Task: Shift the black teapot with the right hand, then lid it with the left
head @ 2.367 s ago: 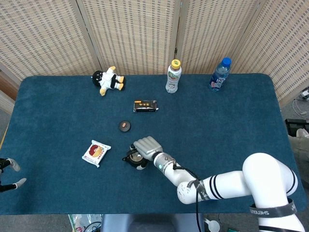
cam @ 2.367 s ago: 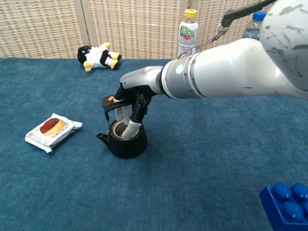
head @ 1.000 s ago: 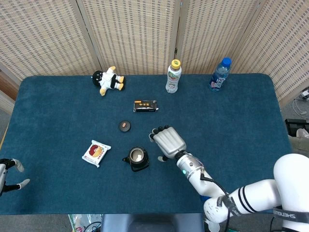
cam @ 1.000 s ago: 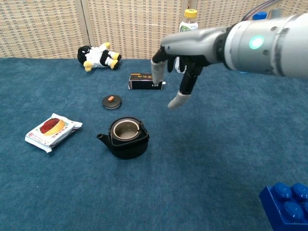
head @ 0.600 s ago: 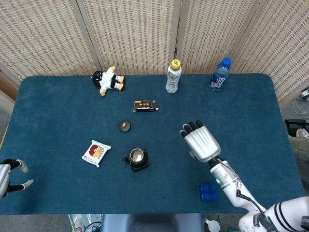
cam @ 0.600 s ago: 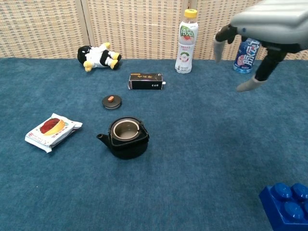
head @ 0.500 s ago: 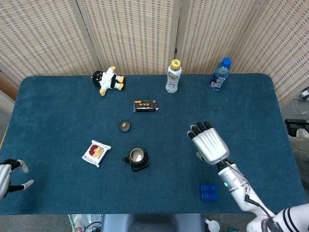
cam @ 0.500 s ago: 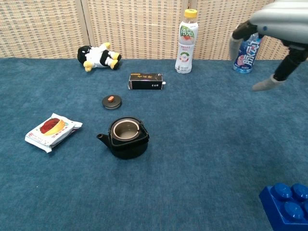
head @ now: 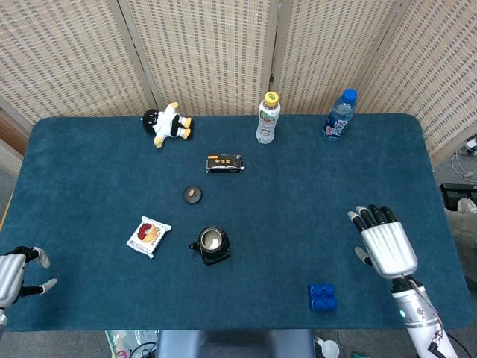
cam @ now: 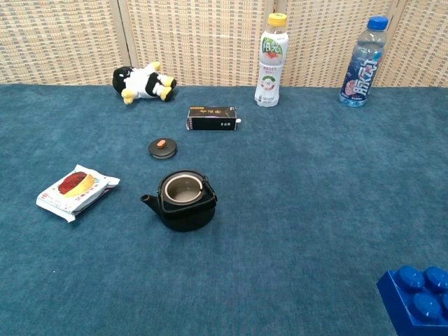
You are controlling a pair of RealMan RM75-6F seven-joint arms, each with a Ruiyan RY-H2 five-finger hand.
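The black teapot (head: 212, 245) (cam: 184, 202) stands uncovered near the middle of the blue table, spout toward the left. Its round black lid (head: 193, 194) (cam: 162, 148) with an orange knob lies flat on the cloth a short way behind it. My right hand (head: 385, 243) hovers far to the right of the teapot, fingers spread and holding nothing; only the head view shows it. My left hand (head: 16, 273) sits at the table's front left corner, far from the lid, fingers partly curled with nothing in them.
A snack packet (head: 149, 236) (cam: 77, 190) lies left of the teapot. A small black box (head: 224, 163) (cam: 212, 117), a plush toy (head: 168, 124) (cam: 143, 82), a white bottle (head: 267, 118) (cam: 272, 59) and a blue bottle (head: 339, 115) (cam: 361, 61) stand further back. A blue brick (head: 322, 296) (cam: 418, 297) sits front right.
My right hand let go of the teapot, lifted away and swept to the right, out of the chest view. The teapot stays where it was set. The left hand barely moved.
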